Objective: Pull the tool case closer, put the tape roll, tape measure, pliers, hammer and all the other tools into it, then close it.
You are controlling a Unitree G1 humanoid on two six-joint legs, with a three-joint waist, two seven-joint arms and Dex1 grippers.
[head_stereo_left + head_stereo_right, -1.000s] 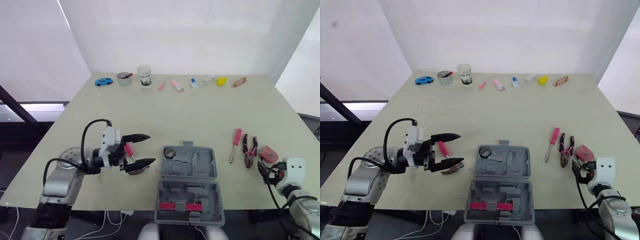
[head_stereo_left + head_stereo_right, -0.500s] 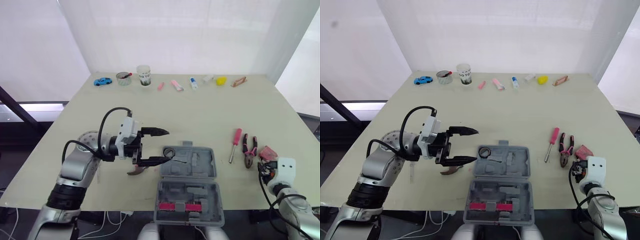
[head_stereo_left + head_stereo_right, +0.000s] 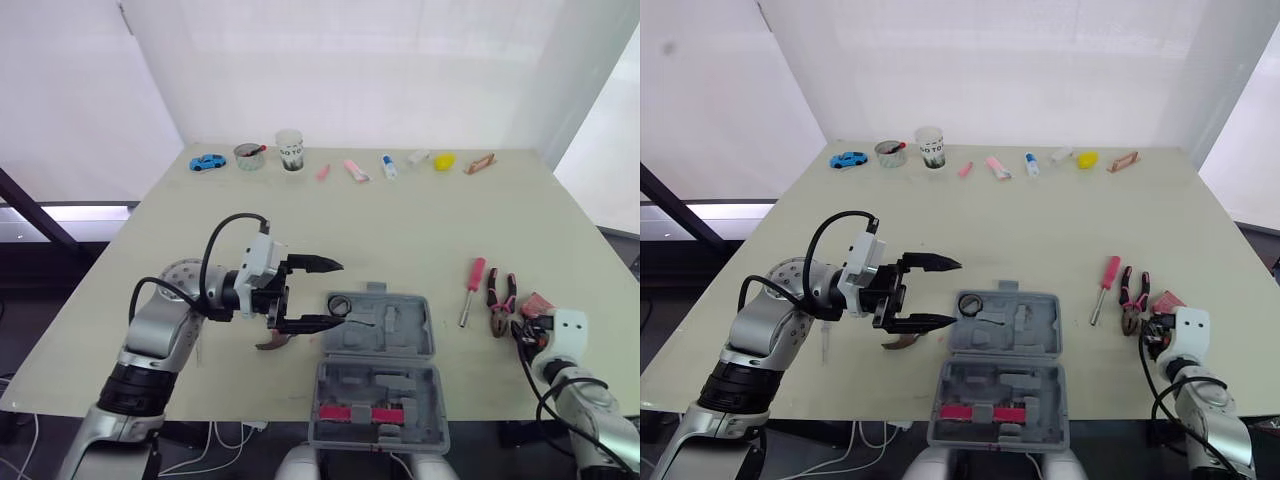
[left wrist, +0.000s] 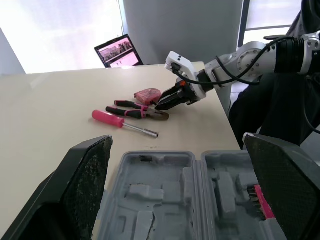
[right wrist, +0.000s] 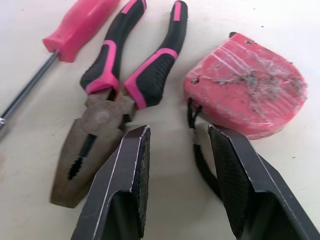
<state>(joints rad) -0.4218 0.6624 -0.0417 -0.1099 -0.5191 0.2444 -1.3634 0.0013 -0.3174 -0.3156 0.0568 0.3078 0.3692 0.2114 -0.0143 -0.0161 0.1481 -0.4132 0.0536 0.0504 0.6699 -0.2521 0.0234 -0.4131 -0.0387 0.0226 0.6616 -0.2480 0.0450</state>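
Left gripper [image 3: 342, 292] now reaches the tool case [image 3: 378, 372], fingers wide; right gripper [image 5: 178, 131] fingers stand narrowly apart beside the tape measure [image 5: 250, 97].

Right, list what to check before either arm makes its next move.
1. Case open: ok. The case lies open and flat at the near edge of the table.
2. Left arm free: ok. The left gripper has its jaws open and empty, beside the case's left side.
3. Right arm free: ok. The right gripper has its jaws open and empty, next to the tape measure.
4. Tools packed: not ok. The tape measure, pliers and screwdriver lie on the table.
5. Slots free for them: cannot tell.
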